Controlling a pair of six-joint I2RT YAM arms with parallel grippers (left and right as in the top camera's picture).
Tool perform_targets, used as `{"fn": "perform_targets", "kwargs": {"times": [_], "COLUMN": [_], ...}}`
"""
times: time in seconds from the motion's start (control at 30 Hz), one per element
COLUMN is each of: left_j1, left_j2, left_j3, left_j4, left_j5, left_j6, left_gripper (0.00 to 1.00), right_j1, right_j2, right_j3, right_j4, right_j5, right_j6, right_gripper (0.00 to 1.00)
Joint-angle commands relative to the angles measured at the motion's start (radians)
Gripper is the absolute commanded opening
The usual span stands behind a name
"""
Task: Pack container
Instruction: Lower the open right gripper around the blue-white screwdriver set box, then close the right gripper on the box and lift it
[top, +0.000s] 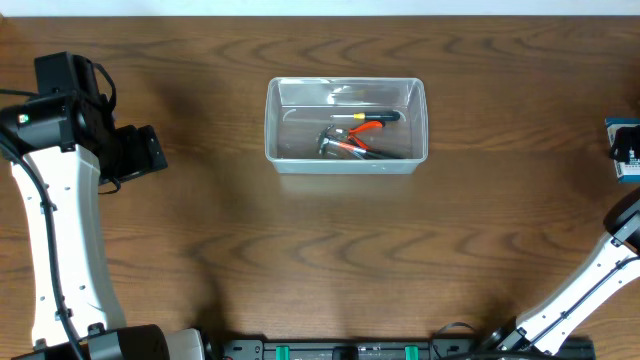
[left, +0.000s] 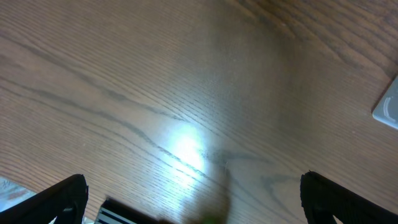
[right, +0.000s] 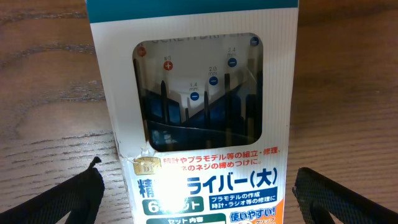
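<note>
The brown wooden table (top: 320, 250) is smooth, with a soft sheen over its grain. The clear, rectangular plastic container (top: 346, 166) looks glossy. The hand tools (top: 352, 140) inside it show bright metal and orange grips. Right of the container, by my matt black right fingers (right: 68, 199), the blue-and-white printed cardboard box (right: 205, 186) has a shiny clear window and a scuffed lower corner.

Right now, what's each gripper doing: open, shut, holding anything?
Left gripper: open, empty.
Right gripper: open, the screwdriver box between its fingers, not gripped.
</note>
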Motion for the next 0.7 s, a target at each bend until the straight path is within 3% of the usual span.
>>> {"fn": "perform_targets", "kwargs": {"times": [0.0,0.67], "left_j1": [0.004,0.004], "left_j2": [-0.009,-0.009], "left_j3": [0.022,0.022], "left_j4": [-0.005,-0.005], "left_j5": [-0.001,-0.001], "left_j6": [-0.006,-0.006], "left_gripper": [0.98,0.98], "right_j1": [-0.007,-0.008], "right_j2": [0.018,0.022], "right_j3": [0.019,0.019], "right_j4": [-0.005,-0.011], "right_j5": [-0.001,-0.001], "right_j6": [0.015,-0.008], "right_gripper": [0.99,0.99]}}
